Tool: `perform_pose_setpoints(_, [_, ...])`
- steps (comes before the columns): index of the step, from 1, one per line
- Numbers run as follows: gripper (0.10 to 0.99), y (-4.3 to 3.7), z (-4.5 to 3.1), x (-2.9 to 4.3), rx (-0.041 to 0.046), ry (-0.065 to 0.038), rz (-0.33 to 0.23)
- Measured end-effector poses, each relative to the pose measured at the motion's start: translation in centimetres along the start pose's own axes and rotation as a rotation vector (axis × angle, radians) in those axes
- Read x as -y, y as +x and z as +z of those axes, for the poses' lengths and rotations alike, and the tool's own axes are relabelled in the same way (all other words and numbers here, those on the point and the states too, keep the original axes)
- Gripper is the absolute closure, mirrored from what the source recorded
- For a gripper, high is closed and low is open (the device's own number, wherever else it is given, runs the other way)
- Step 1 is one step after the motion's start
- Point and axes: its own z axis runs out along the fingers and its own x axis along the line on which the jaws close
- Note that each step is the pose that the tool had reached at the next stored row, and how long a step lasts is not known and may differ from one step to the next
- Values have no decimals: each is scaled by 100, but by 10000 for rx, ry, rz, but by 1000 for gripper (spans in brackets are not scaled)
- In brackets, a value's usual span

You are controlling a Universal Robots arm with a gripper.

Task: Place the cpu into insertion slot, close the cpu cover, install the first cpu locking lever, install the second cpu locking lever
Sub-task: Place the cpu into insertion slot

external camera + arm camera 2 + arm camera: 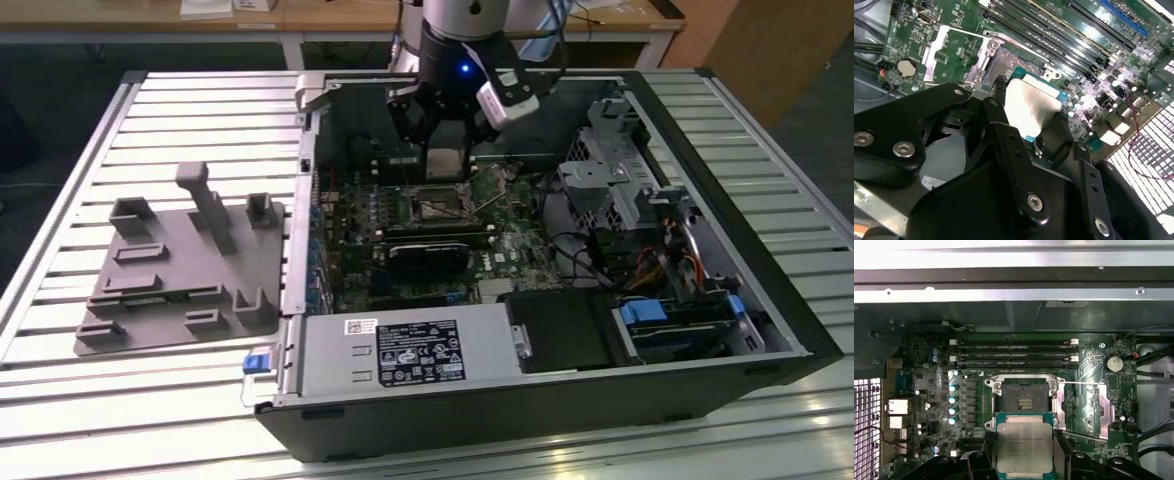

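Your tool [1024,454] is clamped on the cpu [1024,437], holding it over the motherboard [1094,360] just beside the insertion slot [1025,401], not yet in it. The slot lies bare, with the cpu cover [1088,407] swung open next to it. The computer case [534,420] sits on the desk [80,150], with a grey fixture [174,290] at the exterior view's left.

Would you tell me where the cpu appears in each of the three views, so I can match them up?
Exterior view: cpu, likely the pale patch at the tip of the hand, close to the slot.
First wrist view: cpu, silver face showing, gripped beside the open slot.
Second wrist view: cpu, glaring white, near the slot.
Shared landmark: the slot's silvery rim.
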Motion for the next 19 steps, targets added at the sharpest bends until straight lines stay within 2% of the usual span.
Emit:
perform_pose_setpoints(9, [553, -3, 157, -34, 2, 96, 0])
perform_pose_setpoints(13, [553, -3, 185, -34, 5, 108, 54])
perform_pose_setpoints(19, [553, -4, 210, -33, 46, 90, 1109])
